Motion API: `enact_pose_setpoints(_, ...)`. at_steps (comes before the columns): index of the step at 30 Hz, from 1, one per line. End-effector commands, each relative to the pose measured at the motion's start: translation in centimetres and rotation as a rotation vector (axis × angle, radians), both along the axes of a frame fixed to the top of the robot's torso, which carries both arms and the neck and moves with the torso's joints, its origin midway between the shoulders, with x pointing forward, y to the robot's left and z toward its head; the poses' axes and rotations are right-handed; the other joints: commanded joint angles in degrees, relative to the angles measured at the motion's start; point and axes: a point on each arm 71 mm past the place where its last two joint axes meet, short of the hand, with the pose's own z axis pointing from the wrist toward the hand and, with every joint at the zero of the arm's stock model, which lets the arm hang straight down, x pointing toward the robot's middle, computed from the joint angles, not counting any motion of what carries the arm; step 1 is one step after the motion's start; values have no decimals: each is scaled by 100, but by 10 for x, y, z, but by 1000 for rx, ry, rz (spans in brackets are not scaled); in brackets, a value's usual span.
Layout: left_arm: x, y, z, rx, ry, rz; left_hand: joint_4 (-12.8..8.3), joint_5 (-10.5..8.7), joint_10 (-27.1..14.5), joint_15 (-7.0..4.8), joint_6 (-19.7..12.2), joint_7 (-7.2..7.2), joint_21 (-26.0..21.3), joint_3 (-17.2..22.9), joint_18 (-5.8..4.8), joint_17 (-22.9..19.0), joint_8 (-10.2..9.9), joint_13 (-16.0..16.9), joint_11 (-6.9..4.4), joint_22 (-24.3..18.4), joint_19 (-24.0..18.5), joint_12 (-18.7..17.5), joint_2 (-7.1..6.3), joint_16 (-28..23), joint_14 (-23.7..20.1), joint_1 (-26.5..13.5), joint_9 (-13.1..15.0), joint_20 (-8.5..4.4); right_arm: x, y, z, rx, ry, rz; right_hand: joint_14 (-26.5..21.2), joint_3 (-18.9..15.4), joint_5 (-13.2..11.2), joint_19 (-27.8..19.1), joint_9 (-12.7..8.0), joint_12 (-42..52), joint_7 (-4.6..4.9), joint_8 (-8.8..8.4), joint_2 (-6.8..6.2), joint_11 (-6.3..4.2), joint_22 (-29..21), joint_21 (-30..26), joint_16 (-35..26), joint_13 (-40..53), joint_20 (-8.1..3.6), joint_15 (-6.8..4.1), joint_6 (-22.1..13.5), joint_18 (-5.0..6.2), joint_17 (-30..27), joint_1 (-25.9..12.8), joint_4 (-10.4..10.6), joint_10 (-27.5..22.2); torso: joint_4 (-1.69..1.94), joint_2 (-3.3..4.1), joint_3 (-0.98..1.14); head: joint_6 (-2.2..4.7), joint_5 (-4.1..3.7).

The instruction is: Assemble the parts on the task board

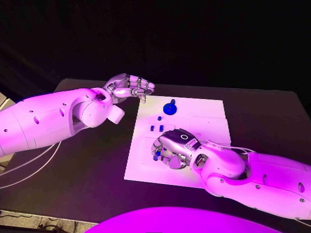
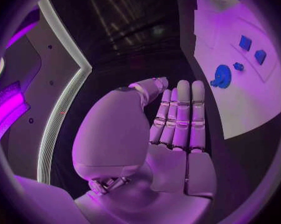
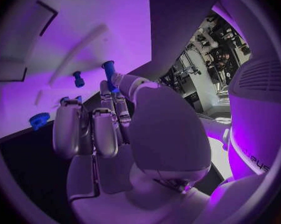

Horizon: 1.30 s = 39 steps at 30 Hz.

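The white task board lies in the middle of the black table. My right hand hovers low over its near left part and pinches a blue peg between thumb and fingertip; the peg's tip points at the board. A blue gear stands near the board's far edge, with a small blue peg and two small blue blocks nearer me. My left hand hangs above the board's far left corner, holding nothing, its fingers partly bent and side by side. The gear and blocks lie to its right.
Bare black table surrounds the board on all sides. The board has shallow recesses and a raised ridge in its surface. My left forearm crosses the table's left side.
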Motion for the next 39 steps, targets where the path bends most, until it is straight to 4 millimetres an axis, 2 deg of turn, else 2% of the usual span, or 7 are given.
enact_pose_setpoints(1, -1, -2, 1, -9, -1, -16, -31, 19, -26, 0, -30, -6, 33, 10, 81, 8, 36, -6, -3, 7, -37, 18, 37, 1, -25, -28, -8, 15, 0, 1, -4, -43, 14, 15, 173, 28, 13, 179, 7, 15, 26, 26, 58, -452, 670, 14, 3, 43, -31, -49, -1, -67, 5, 4, 4, 479, 1, 2, -1, -5, -4)
enact_pose_setpoints(15, -1, -2, 1, -9, -1, -16, -44, 19, -43, 3, -38, -4, 37, 7, 81, 10, 50, -13, 0, 13, -47, 26, 39, 4, -35, -33, -14, 19, 2, 0, -8, -48, 18, 2, 165, 39, 10, 163, 9, -22, 38, 12, 47, -440, 644, -46, -12, 46, -27, -41, -32, -56, -33, -52, -14, 455, 0, -4, -4, 9, -24)
enact_pose_setpoints(17, -1, -2, 1, -8, -1, -15, -44, 19, -43, 3, -38, -4, 37, 7, 81, 10, 50, -13, 0, 13, -47, 26, 39, 4, -35, -33, -14, 19, 3, 0, -8, -38, 23, 4, 149, -6, 9, 137, -14, -135, 81, -68, -27, -390, 608, -129, -40, 28, -1, 2, -173, -45, -93, -209, -1, 314, -1, -5, -5, 9, -23)
enact_pose_setpoints(19, -1, -2, 1, -8, -1, -16, -44, 19, -43, 3, -38, -4, 37, 7, 81, 10, 50, -13, 0, 13, -47, 26, 39, 4, -35, -33, -14, 19, 3, 0, -8, -30, 29, 7, 126, -158, 106, 48, -73, -330, 160, -217, -243, -278, 459, -442, -76, -39, 64, 98, -419, 3, -171, -509, 98, 5, -1, -5, -5, 9, -23)
enact_pose_setpoints(23, -1, -2, 1, -8, -1, -16, -44, 19, -43, 3, -38, -4, 37, 7, 81, 10, 50, -13, 0, 13, -47, 26, 39, 4, -35, -33, -14, 19, 3, 0, -8, -11, 35, 9, 15, -457, -12, -143, -150, -500, 163, -414, -374, -205, 79, -1193, -268, -150, 141, 154, -721, 139, -559, -715, 183, -471, 0, -1, 1, 15, -26)
enact_pose_setpoints(29, -1, -2, 1, -8, 0, -16, -47, 19, -47, 4, -40, -4, 38, 7, 81, 11, 54, -15, 0, 14, -50, 29, 40, 4, -38, -35, -16, 20, 3, -2, -6, 17, 32, 4, -5, -1851, 43, -199, -310, -343, 136, -653, -39, -120, -367, -1932, -369, -174, 210, 218, -905, 241, -726, -320, 380, -1188, -1, -1, -1, 49, -43)
enact_pose_setpoints(39, -1, -1, 1, -6, 1, -16, -47, 19, -47, 4, -40, -4, 38, 7, 81, 11, 54, -15, 0, 14, -50, 29, 40, 4, -38, -35, -16, 20, 6, -23, 6, 75, 5, -51, -14, -2663, 53, -152, -469, -99, 136, -796, 126, -89, -481, -2099, -399, -178, 224, 240, -940, 253, -793, 160, 830, -1489, -12, -11, 2, 97, -68)
